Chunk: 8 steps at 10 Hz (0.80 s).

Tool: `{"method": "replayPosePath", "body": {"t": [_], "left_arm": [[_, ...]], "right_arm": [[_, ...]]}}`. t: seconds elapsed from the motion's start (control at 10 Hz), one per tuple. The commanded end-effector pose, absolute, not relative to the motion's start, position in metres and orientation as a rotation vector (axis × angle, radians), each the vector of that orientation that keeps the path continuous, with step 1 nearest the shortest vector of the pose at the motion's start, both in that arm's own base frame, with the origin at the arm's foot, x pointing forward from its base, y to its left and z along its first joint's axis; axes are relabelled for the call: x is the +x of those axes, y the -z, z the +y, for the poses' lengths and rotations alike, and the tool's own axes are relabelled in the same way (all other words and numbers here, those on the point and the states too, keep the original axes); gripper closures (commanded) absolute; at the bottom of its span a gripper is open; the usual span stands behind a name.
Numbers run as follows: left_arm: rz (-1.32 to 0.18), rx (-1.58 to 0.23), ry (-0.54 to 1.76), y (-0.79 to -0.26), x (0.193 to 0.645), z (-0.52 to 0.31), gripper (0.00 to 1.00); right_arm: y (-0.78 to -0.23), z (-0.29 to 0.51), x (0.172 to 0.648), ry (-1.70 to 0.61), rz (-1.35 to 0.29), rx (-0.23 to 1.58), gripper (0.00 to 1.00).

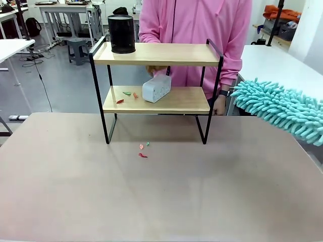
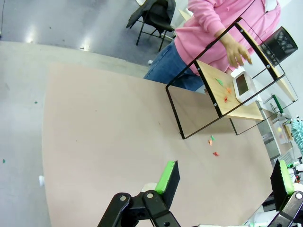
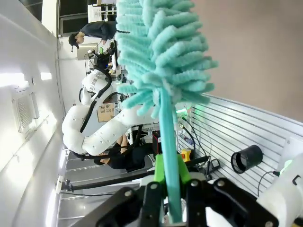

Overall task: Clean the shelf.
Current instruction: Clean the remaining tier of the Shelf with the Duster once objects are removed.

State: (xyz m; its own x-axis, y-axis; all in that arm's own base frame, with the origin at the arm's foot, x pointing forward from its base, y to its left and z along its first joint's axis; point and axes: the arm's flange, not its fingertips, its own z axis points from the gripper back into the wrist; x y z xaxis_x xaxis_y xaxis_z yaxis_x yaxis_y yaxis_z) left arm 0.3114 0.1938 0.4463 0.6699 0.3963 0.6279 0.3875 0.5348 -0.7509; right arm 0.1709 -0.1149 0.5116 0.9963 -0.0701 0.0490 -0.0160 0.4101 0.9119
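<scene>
Wooden shelf (image 2: 236,106) beyond left end effector (image 2: 225,174)

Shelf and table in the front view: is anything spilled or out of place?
Small red and green scraps lie on the lower board of the shelf, left of the white box, and more on the table in front: loose litter.

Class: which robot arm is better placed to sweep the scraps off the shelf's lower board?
Probably right: the right pincer is shut on the teal duster, whose head hangs beside the shelf. The left pincer is open, holding nothing.
</scene>
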Motion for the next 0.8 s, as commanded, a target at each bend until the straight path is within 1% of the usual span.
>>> {"method": "replayPosePath", "body": {"t": [0.0, 0.6, 0.7], "left_arm": [[-0.91, -1.05, 0.011, -0.4454, 0.3126, 0.1926, 0.0], [-0.91, -1.05, 0.011, -0.4454, 0.3126, 0.1926, 0.0], [-0.91, -1.05, 0.011, -0.4454, 0.3126, 0.1926, 0.0]], "right_arm": [[-0.5155, -0.1158, 0.1692, 0.018, -0.104, 1.172, 1.0], [-0.5155, -0.1158, 0.1692, 0.018, -0.104, 1.172, 1.0], [-0.5116, -0.1149, 0.1709, 0.034, -0.084, 1.148, 0.89]]}}
